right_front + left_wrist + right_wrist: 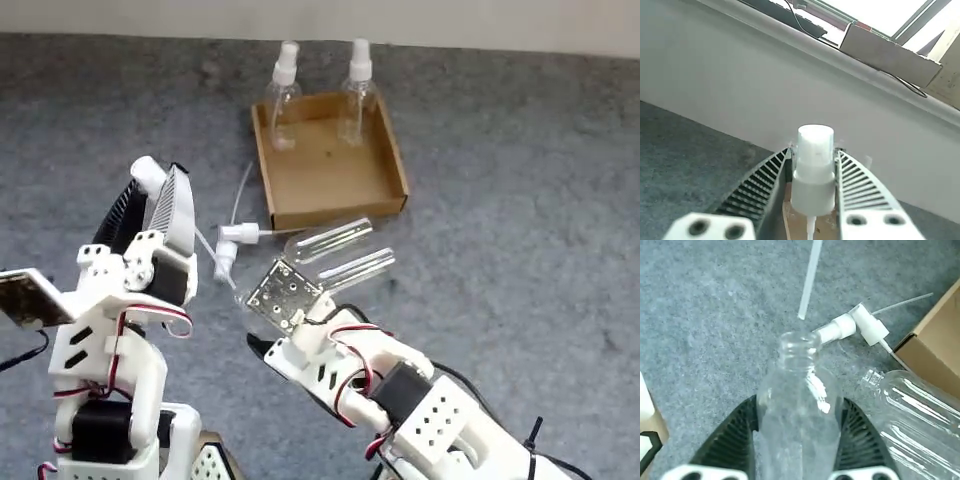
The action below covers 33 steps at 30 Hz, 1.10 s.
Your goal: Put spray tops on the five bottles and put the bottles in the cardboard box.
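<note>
My left gripper point(155, 178) point(812, 154) is raised and shut on a white spray top point(814, 170) point(147, 170), whose thin tube point(215, 262) point(810, 277) slants down toward the right arm. My right gripper point(800, 412) point(262, 338) is shut on a clear bottle point(799, 400) with an open neck; the tube's end hangs just above that neck. Two clear bottles without tops point(330, 240) point(357, 268) lie in front of the cardboard box point(290, 212). Two loose spray tops point(238, 234) point(224, 262) lie beside them. Two topped bottles point(283, 100) point(357, 95) stand in the box.
The grey carpeted table point(520, 200) spreads wide to the right of the box. One lying bottle point(912, 410) rests close beside the held one, and a box corner point(935, 342) is near it. A wall runs behind the table.
</note>
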Each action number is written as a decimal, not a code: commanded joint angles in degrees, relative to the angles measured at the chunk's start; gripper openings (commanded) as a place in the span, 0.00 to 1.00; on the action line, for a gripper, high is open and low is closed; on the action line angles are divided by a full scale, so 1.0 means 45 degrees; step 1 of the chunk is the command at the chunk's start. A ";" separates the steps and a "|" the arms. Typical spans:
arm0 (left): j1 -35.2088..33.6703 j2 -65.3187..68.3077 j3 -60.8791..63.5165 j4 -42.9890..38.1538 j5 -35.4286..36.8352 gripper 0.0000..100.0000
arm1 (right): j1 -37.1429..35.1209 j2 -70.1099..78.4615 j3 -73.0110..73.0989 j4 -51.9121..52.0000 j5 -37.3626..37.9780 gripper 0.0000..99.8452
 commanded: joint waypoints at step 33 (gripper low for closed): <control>0.3780 -0.0010 0.0869 0.1504 -0.1543 0.01 | 0.1436 -0.0244 -0.3233 -0.1162 -0.2012 0.00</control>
